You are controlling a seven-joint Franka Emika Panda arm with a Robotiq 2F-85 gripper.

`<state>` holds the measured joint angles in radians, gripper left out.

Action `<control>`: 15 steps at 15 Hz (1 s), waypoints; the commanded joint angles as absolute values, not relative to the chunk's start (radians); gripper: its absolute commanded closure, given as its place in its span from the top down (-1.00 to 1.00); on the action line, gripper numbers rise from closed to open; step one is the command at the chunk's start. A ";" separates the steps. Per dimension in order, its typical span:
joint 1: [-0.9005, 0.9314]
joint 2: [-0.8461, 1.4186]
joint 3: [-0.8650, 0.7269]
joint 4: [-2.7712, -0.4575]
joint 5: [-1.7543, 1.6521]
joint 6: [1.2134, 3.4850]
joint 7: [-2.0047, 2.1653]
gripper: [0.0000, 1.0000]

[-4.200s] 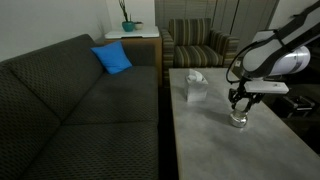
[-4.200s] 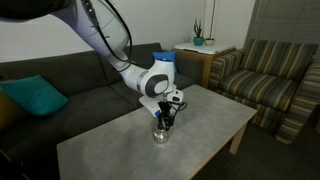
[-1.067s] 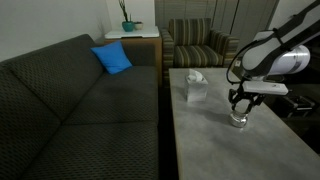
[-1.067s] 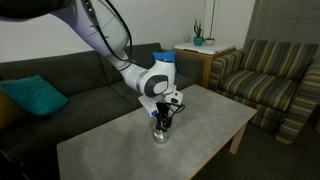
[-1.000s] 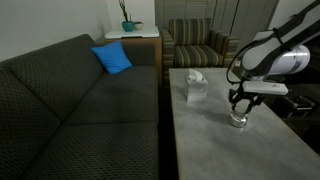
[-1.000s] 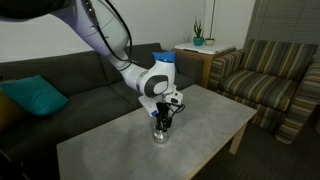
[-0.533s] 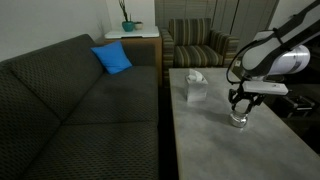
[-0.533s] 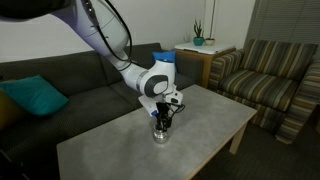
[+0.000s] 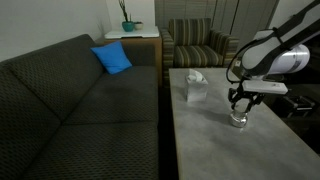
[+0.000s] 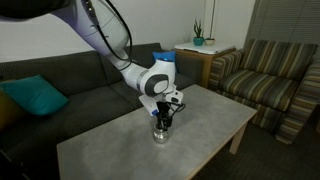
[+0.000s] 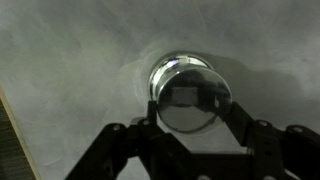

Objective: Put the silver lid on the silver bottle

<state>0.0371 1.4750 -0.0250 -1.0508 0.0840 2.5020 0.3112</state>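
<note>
My fingers (image 11: pixel 243 125) hang right over the silver bottle (image 9: pixel 238 121), which stands on the gray desk (image 9: pixel 215 150) with the white tissue box (image 9: pixel 195 88) to its left. The silver lid (image 11: pixel 188 100) sits on top of the bottle. My fingers stand one on each side of it, but I cannot tell if they squeeze it.

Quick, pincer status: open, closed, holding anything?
Pincer: one finger on each side of the lid, can't tell if they squeeze it, right at the top of the bottle.
</note>
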 commanded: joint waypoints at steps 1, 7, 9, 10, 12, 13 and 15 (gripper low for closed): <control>0.042 1.475 -0.032 -1.047 0.093 2.493 0.317 0.96; 0.037 1.460 -0.020 -1.074 0.088 2.518 0.312 1.00; 0.036 1.434 -0.014 -1.120 0.092 2.557 0.309 1.00; 0.039 1.409 -0.014 -1.165 0.090 2.588 0.306 1.00; 0.044 1.351 -0.011 -1.270 0.089 2.666 0.302 1.00; 0.050 1.325 -0.014 -1.312 0.087 2.692 0.305 1.00; 0.068 1.275 -0.025 -1.396 0.086 2.722 0.321 1.00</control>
<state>0.0488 1.4005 -0.0161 -1.1992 0.0839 2.6652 0.3114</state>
